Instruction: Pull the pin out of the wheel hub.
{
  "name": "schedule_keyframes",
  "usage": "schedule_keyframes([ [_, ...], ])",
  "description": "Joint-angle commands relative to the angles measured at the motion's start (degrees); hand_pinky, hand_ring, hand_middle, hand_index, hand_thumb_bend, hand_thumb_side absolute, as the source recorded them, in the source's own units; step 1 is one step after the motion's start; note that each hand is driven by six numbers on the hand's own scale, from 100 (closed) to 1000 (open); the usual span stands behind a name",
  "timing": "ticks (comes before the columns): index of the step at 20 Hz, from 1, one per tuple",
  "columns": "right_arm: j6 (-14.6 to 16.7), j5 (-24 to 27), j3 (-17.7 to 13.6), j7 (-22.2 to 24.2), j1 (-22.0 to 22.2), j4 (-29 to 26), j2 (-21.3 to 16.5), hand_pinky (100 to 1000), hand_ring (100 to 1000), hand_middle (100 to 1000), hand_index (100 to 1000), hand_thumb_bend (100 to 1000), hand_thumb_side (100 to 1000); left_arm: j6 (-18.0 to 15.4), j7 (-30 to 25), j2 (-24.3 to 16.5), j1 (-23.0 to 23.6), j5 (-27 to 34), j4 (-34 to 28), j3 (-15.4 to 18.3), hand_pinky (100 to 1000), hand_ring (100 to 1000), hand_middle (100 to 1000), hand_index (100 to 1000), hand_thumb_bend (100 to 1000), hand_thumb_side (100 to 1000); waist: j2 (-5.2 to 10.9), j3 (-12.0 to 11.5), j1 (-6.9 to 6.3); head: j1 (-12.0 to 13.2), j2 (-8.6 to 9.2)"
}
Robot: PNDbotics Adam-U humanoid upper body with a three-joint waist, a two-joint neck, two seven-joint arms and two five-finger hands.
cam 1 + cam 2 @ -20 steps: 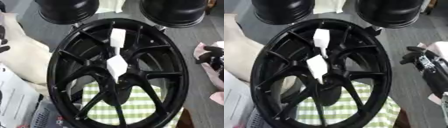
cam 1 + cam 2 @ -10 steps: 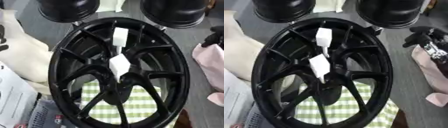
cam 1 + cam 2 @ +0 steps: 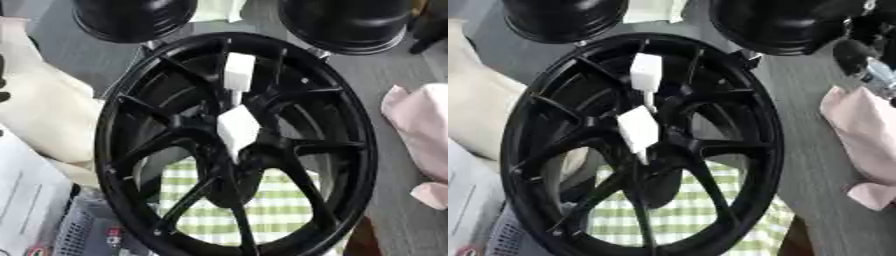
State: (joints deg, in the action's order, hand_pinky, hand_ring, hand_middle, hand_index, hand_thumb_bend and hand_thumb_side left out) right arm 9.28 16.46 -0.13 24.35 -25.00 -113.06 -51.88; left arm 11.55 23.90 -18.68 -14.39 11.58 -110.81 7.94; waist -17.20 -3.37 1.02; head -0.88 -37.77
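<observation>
Right hand (image 3: 859, 50) risen to upper right, dull black spoked wheel hub (image 3: 236, 145), white blocky pin (image 3: 236, 127)

Access to hub: open from above
Spokes (image 3: 157, 145) ring the white pin (image 3: 236, 127); two black tubs (image 3: 346, 22) crowd the far rim.

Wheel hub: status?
Right hand upper right, off the hub, fingers unclear. Left hand barely seen at left edge. White pin in wheel hub. Nothing blocking.

We see soft, even daylight with faint shadows. Both views are blurred; the black wheel (image 3: 236, 145) shows dull sheen.
</observation>
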Motion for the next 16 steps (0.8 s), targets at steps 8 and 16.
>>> schedule_keyframes([
  [8, 9.82, -8.26, 7.53, 9.95, -10.77, 0.06, -9.11, 902, 737, 724, 829, 275, 471, 0.30, -0.21, -2.33, -0.15, 0.12, -0.46, -0.05, 655, 638, 446, 616, 731, 440, 1.74, -0.07, -0.22, -0.52, -0.10],
  [16, 16.80, -10.95, 14.51, 15.84, -19.60, 2.14, -9.77, 882, 751, 739, 834, 385, 454, 0.62, -0.62, -2.63, -0.28, 0.03, -0.35, -0.37, 654, 638, 446, 616, 732, 440, 1.77, -0.55, 0.46, -0.66, 0.38],
])
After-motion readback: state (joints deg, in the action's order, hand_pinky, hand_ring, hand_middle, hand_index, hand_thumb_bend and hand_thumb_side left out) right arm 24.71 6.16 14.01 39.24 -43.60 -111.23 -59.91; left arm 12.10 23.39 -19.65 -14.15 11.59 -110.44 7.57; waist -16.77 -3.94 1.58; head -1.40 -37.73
